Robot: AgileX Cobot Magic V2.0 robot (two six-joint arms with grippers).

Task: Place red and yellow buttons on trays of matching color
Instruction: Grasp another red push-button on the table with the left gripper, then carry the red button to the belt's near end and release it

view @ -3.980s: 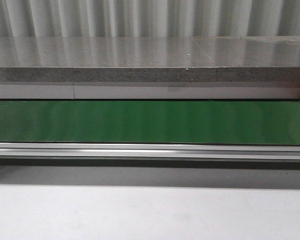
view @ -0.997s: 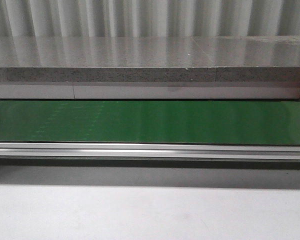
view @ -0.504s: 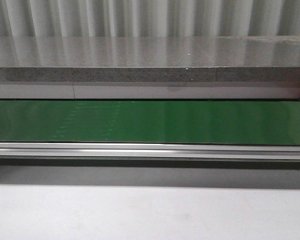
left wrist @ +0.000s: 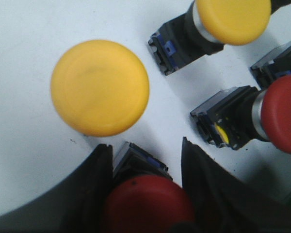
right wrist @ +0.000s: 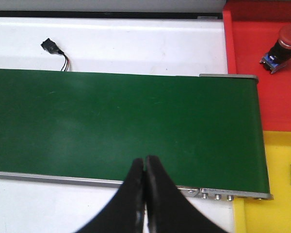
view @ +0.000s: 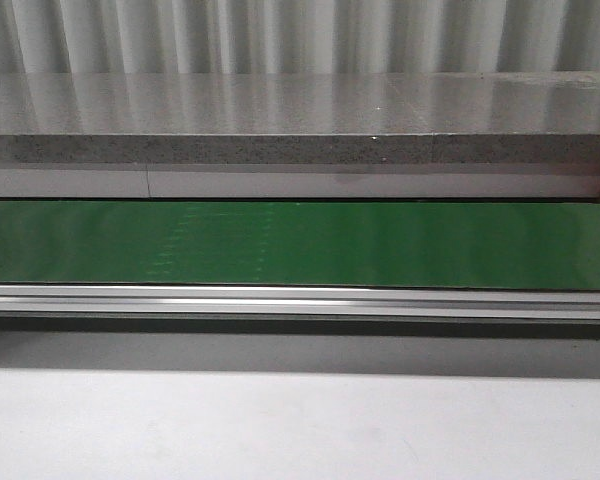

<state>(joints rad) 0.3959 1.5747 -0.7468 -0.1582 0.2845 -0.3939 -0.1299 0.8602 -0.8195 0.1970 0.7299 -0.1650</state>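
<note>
A: Front view first. We're seeing the green belt point(view: 300, 245), its metal rail point(view: 300, 300) and the white bench point(view: 300, 430). No arms, no buttons showing there.

B: Left wrist is giving us more. We're looking at the left claw point(left wrist: 145, 170) with its fingers point(left wrist: 94, 194) straddling a red button point(left wrist: 145, 204); fingers are sitting just beside it on both sides, so we're calling it closed on that button. An upright yellow button point(left wrist: 100, 87) is standing near it, a second yellow button point(left wrist: 223, 22) is lying tipped, and another red button point(left wrist: 262, 116) is lying on its side.

A: Right wrist: we're seeing the right claw point(right wrist: 145, 167) pinched together, tips touching, nothing between them, hovering over the belt's near edge.

B: That view is also showing the red tray point(right wrist: 262, 68) with a red button point(right wrist: 281, 46) lying in it, and the yellow tray point(right wrist: 276, 184) beside it. Something blue-grey is poking in at the yellow tray's edge; we can't tell what.
</note>
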